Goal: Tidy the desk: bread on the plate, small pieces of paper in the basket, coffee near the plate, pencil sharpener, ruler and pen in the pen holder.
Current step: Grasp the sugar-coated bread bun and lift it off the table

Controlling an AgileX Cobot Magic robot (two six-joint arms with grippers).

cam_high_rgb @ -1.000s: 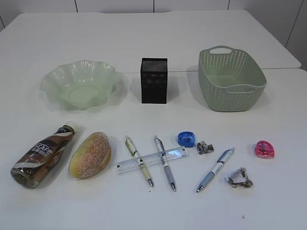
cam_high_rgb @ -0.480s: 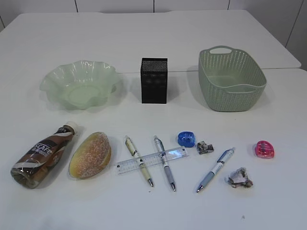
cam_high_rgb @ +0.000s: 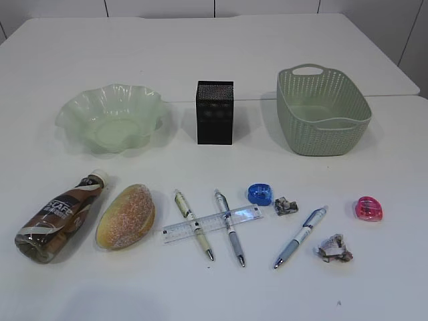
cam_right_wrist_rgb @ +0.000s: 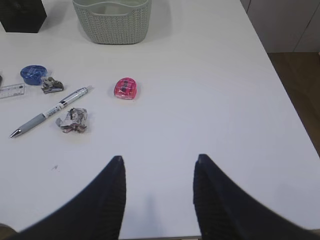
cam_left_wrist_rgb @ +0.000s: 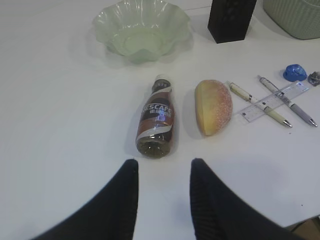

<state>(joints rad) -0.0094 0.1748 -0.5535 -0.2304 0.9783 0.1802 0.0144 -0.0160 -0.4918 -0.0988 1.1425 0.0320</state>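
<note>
White desk (cam_high_rgb: 221, 60), nothing sorted yet. Back row, left to right: ruffled green glass plate (cam_high_rgb: 112, 117), black mesh pen holder (cam_high_rgb: 215, 112) upright, sage woven-look basket (cam_high_rgb: 322, 110); all three well apart from one another. Front row: coffee (cam_high_rgb: 59, 217) bottle lying on its side at far left, white cap toward the plate; bread (cam_high_rgb: 126, 216) just beside it to the right, not clearly touching. Next, two pens side by side, a cream pen (cam_high_rgb: 193, 224) and a grey-grip pen (cam_high_rgb: 229, 227), with the clear ruler (cam_high_rgb: 212, 223) lying slantwise across both. Blue pencil sharpener (cam_high_rgb: 260, 194) sits just off the ruler's right end, and a small crumpled paper scrap (cam_high_rgb: 285, 206) is just beside it. A third, blue-barrelled pen (cam_high_rgb: 300, 237) lies diagonally farther right, with a larger paper wad (cam_high_rgb: 335, 248) near its clicker end (apart, not touching). Pink pencil sharpener (cam_high_rgb: 369, 208) sits alone toward the right edge. Neither arm shows in the exterior view. Left gripper (cam_left_wrist_rgb: 162, 200) hangs above bare desk just short of the coffee bottle's base, fingers spread, nothing between them. Right gripper (cam_right_wrist_rgb: 159, 192) hangs over bare desk nearer than the pink sharpener, fingers likewise spread and empty.
</note>
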